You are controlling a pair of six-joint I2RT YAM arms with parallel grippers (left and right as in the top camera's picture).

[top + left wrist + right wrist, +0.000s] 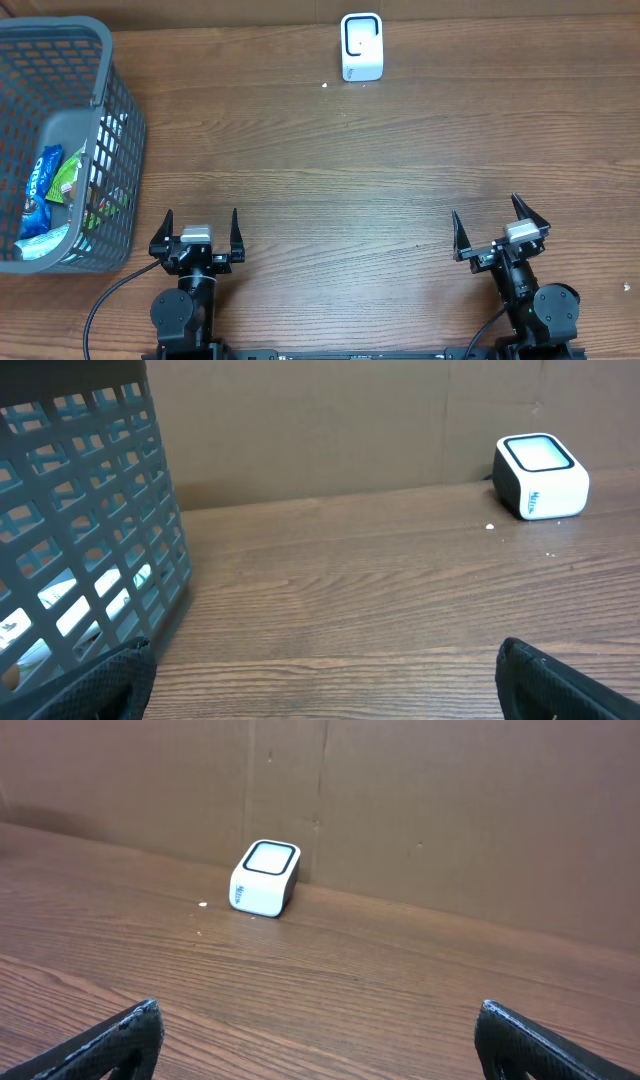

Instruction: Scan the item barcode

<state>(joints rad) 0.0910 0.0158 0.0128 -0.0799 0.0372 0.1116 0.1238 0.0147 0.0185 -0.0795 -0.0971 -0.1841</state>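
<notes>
- Snack packets [42,185], blue and green among them, lie inside the grey basket [112,70], which stands at the left edge of the worktop [340,170] and reaches up to its far left corner
- The white scanner [361,46] stands at the far edge of the worktop, a little right of the middle, well apart from the basket
- The left gripper [201,214] is at the near edge, just right of the basket, its fingers spread wide with nothing between them
- The right gripper [485,207] is at the near edge towards the right corner, fingers likewise wide apart and empty
- From the right wrist the scanner [265,878] is seen close against a brown cardboard wall [450,810]
</notes>
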